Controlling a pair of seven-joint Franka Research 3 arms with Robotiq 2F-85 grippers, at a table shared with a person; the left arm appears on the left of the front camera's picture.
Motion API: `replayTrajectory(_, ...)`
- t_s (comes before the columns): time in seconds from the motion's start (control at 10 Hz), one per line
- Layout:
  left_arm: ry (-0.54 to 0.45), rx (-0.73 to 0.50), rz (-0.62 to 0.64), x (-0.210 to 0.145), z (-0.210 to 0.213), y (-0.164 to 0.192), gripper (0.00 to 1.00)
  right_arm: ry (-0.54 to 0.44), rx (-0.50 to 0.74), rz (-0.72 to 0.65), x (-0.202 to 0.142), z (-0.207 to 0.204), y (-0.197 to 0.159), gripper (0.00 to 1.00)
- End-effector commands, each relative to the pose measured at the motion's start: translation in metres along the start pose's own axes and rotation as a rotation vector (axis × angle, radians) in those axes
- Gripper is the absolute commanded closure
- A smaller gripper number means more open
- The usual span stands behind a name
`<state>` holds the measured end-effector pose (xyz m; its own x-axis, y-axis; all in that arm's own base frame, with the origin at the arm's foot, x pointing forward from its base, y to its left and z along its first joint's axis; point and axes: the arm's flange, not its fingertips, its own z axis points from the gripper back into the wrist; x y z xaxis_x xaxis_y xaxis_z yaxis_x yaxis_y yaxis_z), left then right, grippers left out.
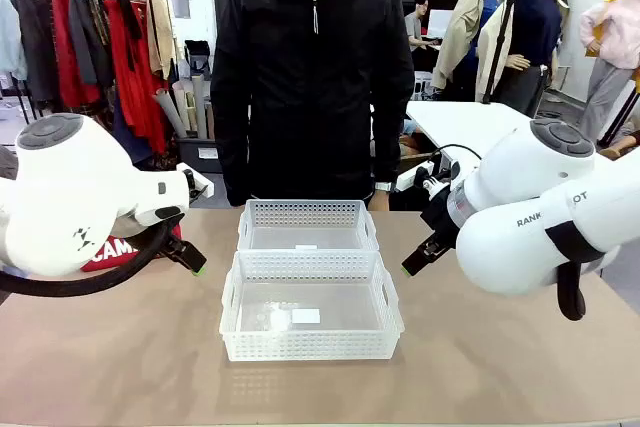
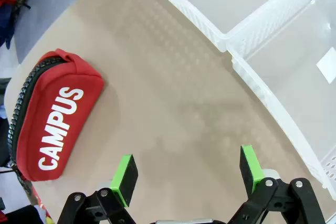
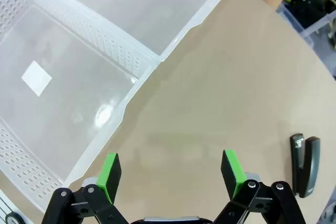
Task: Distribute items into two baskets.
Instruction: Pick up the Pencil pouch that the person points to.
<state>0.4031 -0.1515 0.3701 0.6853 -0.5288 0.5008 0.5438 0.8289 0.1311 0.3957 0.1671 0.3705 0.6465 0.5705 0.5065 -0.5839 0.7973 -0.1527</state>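
Two white lattice baskets stand end to end at the table's middle, the near basket (image 1: pixel 232 299) in front of the far basket (image 1: pixel 244 226), both empty apart from a label. The red CAMPUS pouch (image 2: pixel 55 116) lies flat on the table to their left, half hidden behind my left arm in the front view (image 1: pixel 108 251). My left gripper (image 2: pixel 188 174) hangs open over bare table between the pouch and a basket wall (image 2: pixel 268 98). The black stapler (image 3: pixel 305 163) lies to the right of my right gripper (image 3: pixel 171 174), which is open above bare table beside the near basket (image 3: pixel 113 124).
A person in a black jacket (image 1: pixel 312 77) stands at the far edge, right behind the far basket, arms down. In the front view my left gripper (image 1: pixel 196 267) and right gripper (image 1: pixel 410 267) flank the baskets. Bare tabletop (image 1: pixel 500 367) lies in front.
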Motion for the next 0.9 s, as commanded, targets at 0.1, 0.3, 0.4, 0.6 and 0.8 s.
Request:
replayTrajectory(0.1,0.0,0.0,0.0,0.0,0.0001,0.0,0.0,0.0,0.0,0.0,0.0,0.0,0.0,0.0)
replayTrajectory(0.3,0.0,0.0,0.0,0.0,0.0001,0.0,0.0,0.0,0.0,0.0,0.0,0.0,0.0,0.0)
replayTrajectory(0.4,0.0,0.0,0.0,0.0,0.0001,0.0,0.0,0.0,0.0,0.0,0.0,0.0,0.0,0.0)
replayTrajectory(0.6,0.0,0.0,0.0,0.0,0.0001,0.0,0.0,0.0,0.0,0.0,0.0,0.0,0.0,0.0)
replayTrajectory(0.8,0.0,0.0,0.0,0.0,0.0001,0.0,0.0,0.0,0.0,0.0,0.0,0.0,0.0,0.0)
